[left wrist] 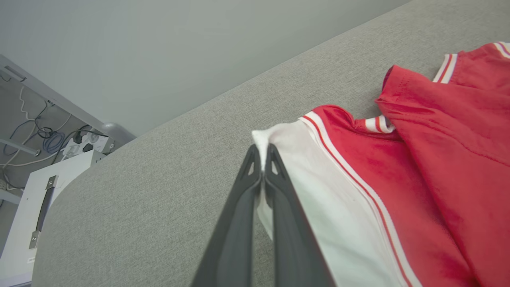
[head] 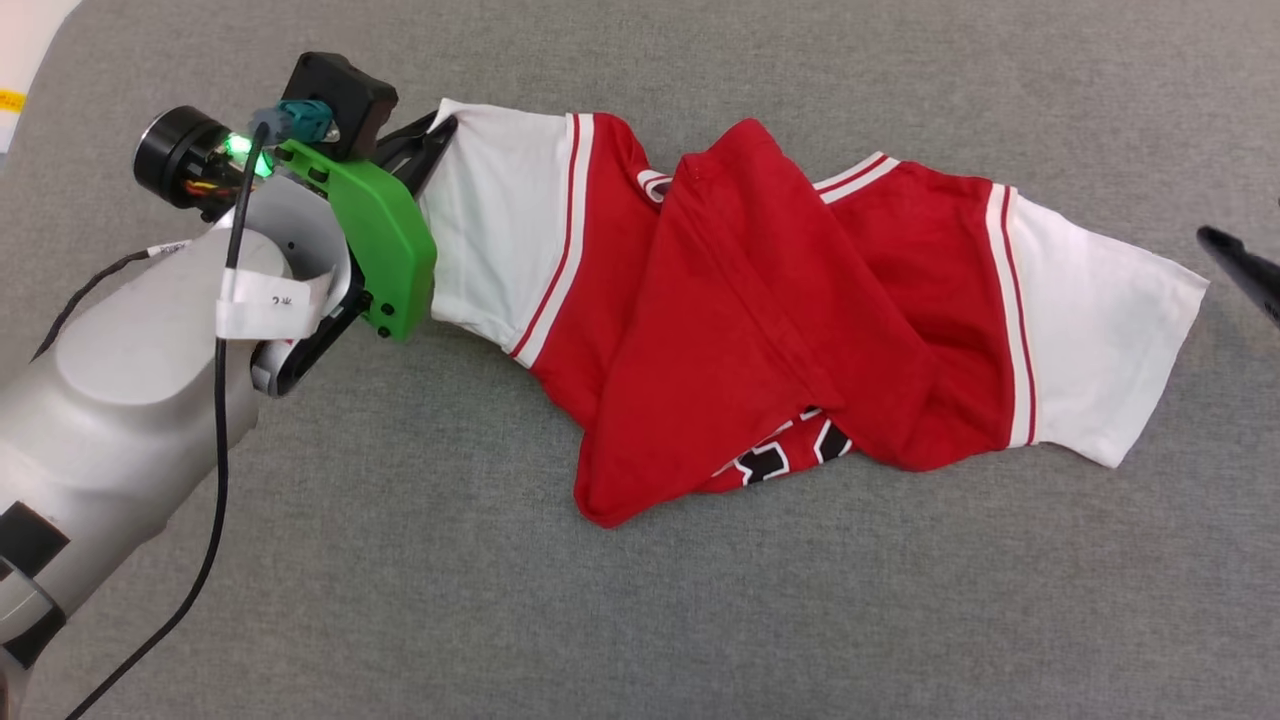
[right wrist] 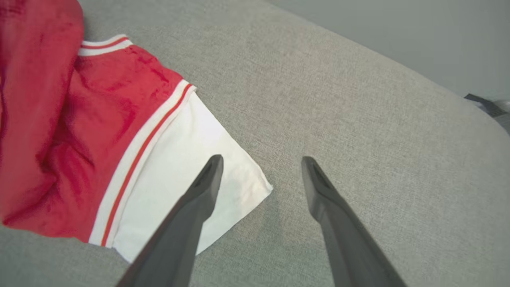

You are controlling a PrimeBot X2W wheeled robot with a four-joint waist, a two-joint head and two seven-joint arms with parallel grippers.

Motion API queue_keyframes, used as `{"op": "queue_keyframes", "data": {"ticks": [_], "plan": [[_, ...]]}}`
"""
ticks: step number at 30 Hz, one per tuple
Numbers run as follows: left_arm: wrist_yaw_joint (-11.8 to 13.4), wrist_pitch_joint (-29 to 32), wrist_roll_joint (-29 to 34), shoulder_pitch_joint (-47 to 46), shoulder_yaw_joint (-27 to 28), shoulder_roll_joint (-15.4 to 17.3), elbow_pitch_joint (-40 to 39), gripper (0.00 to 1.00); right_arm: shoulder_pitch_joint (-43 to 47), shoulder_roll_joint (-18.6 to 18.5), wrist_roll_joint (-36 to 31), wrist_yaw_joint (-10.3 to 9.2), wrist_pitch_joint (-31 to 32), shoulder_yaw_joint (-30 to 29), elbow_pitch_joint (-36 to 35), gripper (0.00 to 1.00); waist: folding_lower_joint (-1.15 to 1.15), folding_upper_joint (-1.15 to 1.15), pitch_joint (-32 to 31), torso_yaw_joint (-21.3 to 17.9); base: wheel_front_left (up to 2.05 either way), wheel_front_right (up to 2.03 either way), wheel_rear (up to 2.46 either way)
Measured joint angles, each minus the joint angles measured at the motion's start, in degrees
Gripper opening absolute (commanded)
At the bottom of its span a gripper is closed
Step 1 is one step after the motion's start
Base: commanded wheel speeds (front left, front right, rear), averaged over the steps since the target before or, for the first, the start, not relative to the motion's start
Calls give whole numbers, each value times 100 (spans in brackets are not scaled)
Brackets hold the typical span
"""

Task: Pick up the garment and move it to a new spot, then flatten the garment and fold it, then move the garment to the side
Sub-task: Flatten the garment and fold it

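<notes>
Left gripper [left wrist: 263,153] pinches a sleeve corner of the garment [head: 760,320] stretching rightward.

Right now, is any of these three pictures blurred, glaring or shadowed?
Head view: even, soft light, no glare, the red jersey T-shirt sharp. Left wrist view: the left gripper looks soft near the lens. Right wrist view: a faint shadow lies under the right gripper; the T-shirt's red part at the left edge is blurred.

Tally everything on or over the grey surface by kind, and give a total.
garment: 1
claws: 2 (left claw shut on the garment's white sleeve corner, right claw open)
total: 3
</notes>
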Motion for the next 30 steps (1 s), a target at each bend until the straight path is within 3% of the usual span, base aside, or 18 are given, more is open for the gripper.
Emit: {"op": "queue_keyframes", "data": {"ticks": [4,7,14,23,24,25,26,30], "plan": [[67,-53,35,-4,10,-18,-114,0,-290,-182,368,0,927,353,257,100,0,0,135,86,0,0,0],[88,-102,69,-31,22,-41,-171,0,-474,-215,413,0,1268,582,419,100,0,0,263,141,0,0,0],[132,-182,148,-198,42,-174,-249,0,-754,-121,324,-7,1292,1089,797,100,0,0,624,266,0,0,0],[111,-304,174,-220,44,-280,-77,0,-1015,-452,499,-25,1296,1727,765,100,0,0,907,359,0,0,0],[87,-316,174,-220,44,-281,-46,0,-1054,-458,500,-24,1238,1779,778,84,0,-1,908,350,0,0,0],[79,-342,174,-220,43,-286,-10,0,-1093,-457,502,-18,1137,1823,815,16,0,-1,901,341,0,0,0],[75,-347,174,-220,41,-292,26,0,-1118,-445,512,-7,1056,1863,854,0,0,0,888,333,0,0,0],[21,-405,174,-213,33,-296,178,0,-1246,-287,516,-11,612,2079,1025,0,0,0,767,287,0,0,0]]}}
